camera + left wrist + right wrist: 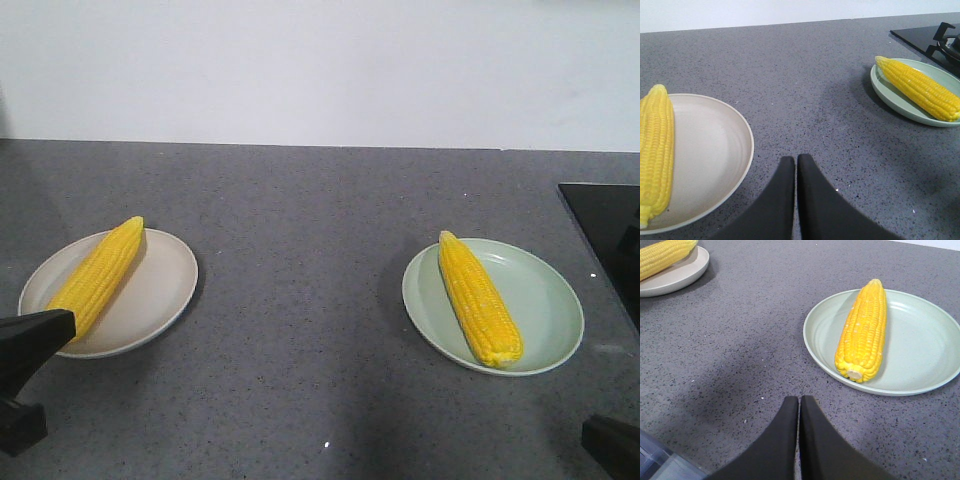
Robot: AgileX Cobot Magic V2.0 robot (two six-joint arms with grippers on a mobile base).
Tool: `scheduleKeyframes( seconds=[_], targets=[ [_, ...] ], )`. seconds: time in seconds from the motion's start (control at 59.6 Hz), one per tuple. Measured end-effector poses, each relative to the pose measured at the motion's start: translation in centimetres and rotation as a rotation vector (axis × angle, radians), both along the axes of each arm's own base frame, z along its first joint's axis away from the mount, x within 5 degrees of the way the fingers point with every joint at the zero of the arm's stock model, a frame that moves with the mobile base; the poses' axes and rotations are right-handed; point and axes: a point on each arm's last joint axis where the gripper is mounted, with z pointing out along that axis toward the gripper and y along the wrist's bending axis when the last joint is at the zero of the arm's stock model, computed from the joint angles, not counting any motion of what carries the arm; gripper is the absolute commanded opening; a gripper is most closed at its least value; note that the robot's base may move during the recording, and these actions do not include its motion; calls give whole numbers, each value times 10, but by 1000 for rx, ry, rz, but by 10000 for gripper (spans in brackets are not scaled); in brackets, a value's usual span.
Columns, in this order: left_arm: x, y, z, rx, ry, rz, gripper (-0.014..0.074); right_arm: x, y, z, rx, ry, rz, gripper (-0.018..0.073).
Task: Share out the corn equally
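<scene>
One yellow corn cob (97, 275) lies on the beige plate (160, 290) at the left; the left wrist view shows this corn (656, 150) on that plate (710, 160). A second corn cob (479, 298) lies on the pale green plate (545, 305) at the right, and the right wrist view shows this cob (863, 330) on its plate (920, 345). My left gripper (795, 160) is shut and empty, at the near side of the beige plate. My right gripper (799, 400) is shut and empty, short of the green plate's near rim.
The grey speckled counter (310, 300) runs back to a white wall. A black cooktop (610, 230) with a burner grate (947, 37) lies at the right edge, close behind the green plate. A grey-blue part of the robot (660, 462) shows at the lower left.
</scene>
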Motion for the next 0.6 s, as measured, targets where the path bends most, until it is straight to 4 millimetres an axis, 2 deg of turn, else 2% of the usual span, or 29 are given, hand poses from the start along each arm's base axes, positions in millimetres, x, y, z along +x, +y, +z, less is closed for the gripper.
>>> scheduleKeyframes(
  seconds=[0.453,0.604],
  targets=[
    [0,1,-1,22,-8,4,-6,0,0,0,0,0,0,-5],
    [-8,9,-23,36,-29,73,-6,0,0,0,0,0,0,-5]
  ],
)
